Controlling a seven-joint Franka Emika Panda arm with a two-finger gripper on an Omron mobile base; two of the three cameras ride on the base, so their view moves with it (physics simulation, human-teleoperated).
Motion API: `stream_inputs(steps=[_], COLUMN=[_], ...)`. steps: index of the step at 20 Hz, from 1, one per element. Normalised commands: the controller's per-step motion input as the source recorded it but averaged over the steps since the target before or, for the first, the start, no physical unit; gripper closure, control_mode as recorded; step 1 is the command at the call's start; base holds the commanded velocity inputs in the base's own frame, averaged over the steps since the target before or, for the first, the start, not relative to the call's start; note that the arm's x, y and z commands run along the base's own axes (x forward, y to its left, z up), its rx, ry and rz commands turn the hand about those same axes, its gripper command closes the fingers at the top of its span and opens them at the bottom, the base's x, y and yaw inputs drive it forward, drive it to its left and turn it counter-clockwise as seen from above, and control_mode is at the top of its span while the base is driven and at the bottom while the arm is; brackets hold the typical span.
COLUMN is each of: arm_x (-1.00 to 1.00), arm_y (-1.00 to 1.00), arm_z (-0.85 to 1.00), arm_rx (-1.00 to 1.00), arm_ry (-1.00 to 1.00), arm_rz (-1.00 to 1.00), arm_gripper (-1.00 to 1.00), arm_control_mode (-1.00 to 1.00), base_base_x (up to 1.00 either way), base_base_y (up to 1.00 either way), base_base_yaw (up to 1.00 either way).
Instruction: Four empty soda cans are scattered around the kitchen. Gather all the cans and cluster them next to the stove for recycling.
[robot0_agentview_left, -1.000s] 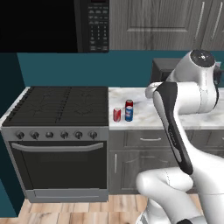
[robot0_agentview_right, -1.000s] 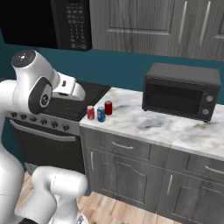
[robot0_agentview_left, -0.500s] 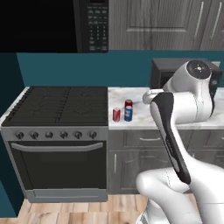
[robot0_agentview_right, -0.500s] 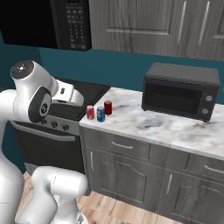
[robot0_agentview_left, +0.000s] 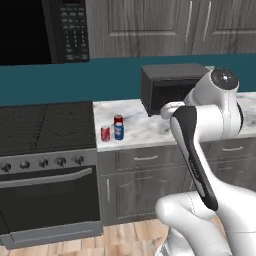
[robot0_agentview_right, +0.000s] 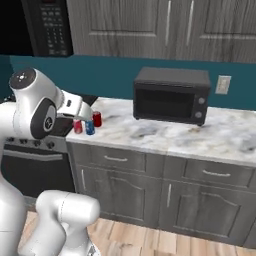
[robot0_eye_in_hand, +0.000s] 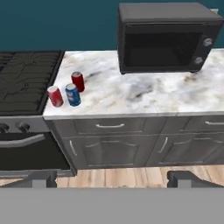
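Already three soda cans stand clustered at the counter's (robot0_eye_in_hand: 131, 94) left end, just beside the stove (robot0_eye_in_hand: 24, 83), which is where the task wants them: a red can (robot0_eye_in_hand: 55, 96) nearest the stove, the blue can (robot0_eye_in_hand: 72, 95) touching or nearly touching it, another red can (robot0_eye_in_hand: 78, 81) just behind; a fourth is presumably elsewhere. The arm is folded back and raised, well apart from the cans, its hand looking down over counter and countertop microwave (robot0_eye_in_hand: 166, 37); the gripper (robot0_eye_in_hand: 111, 178) is released, jaws wide, holding nothing.
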Motion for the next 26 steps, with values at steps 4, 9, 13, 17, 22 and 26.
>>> stream_inputs(steps=[4,9,13,17,22,26], arm_x=[0.0,0.0,0.0,0.0,0.0,0.0], arm_y=[0.0,0.0,0.0,0.0,0.0,0.0], arm_z=[0.0,0.0,0.0,0.0,0.0,0.0], arm_rx=[0.0,0.0,0.0,0.0,0.0,0.0], arm_ry=[0.0,0.0,0.0,0.0,0.0,0.0], arm_rz=[0.0,0.0,0.0,0.0,0.0,0.0], arm_gripper=[-1.0,-1.0,-1.0,-1.0,-1.0,-1.0], arm_control_mode=[1.0,1.0,1.0,1.0,1.0,1.0], base_base_x=[0.0,0.0,0.0,0.0,0.0,0.0], base_base_y=[0.03,0.07,0.05,0.01,0.03,0.04], base_base_yaw=[-0.49,-0.49,-0.49,-0.5,-0.5,-0.5])
